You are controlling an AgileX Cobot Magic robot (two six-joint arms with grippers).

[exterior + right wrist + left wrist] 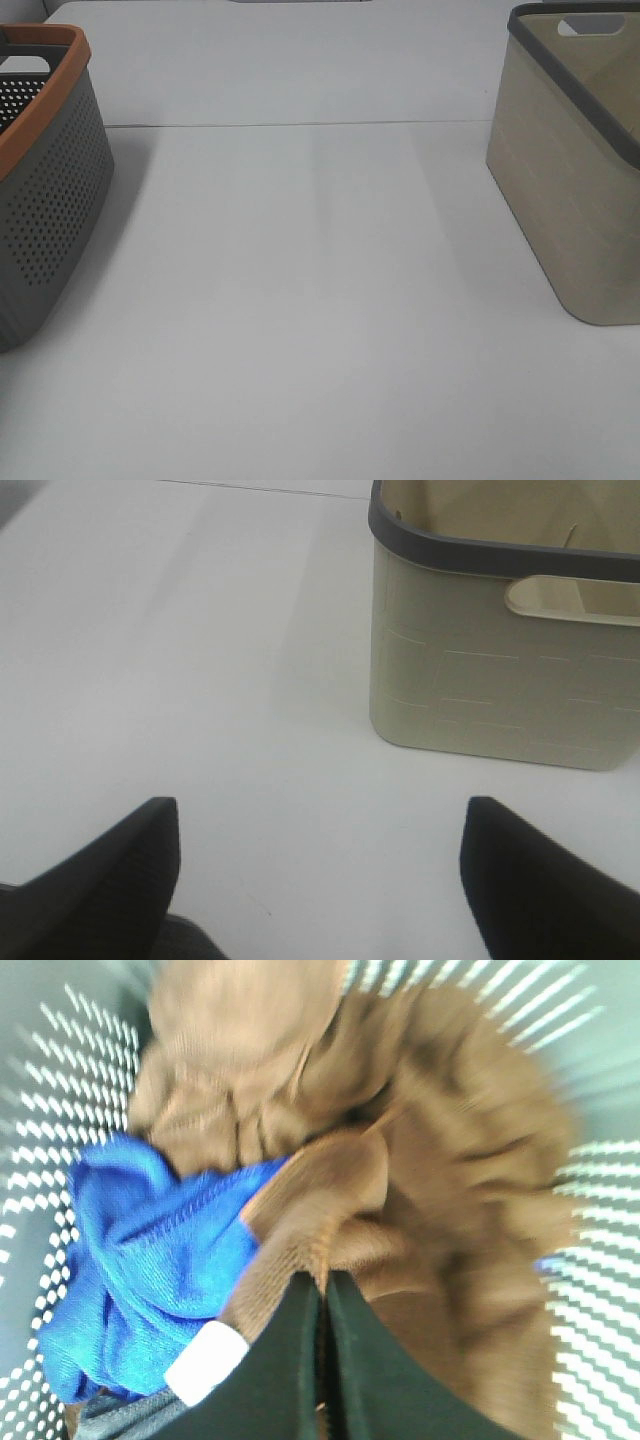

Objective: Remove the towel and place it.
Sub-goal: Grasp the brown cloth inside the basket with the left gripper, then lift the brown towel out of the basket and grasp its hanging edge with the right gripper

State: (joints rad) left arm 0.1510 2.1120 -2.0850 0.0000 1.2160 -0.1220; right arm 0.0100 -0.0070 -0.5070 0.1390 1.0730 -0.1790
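The towel (pixel 430 1180) is bunched in the grey basket (pixel 55 200) at the high view's left edge, a fold pinched by the left gripper (pixel 322 1295). The touching blue cloth (pixel 150 1260) could be dragged along. The right gripper (pixel 322 815) is spread.

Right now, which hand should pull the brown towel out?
Left. The left hand is pinched on the brown towel inside the holey basket; the right hand hangs open over the table beside the beige basket.

The left gripper (pixel 323 1278) shows 2 smooth matte-black fingers (pixel 280 1360) with flat sides narrowing toward their tips, while the right gripper (pixel 322 805) has 2 black wedge-shaped fingers (pixel 110 870) with faintly ribbed faces.
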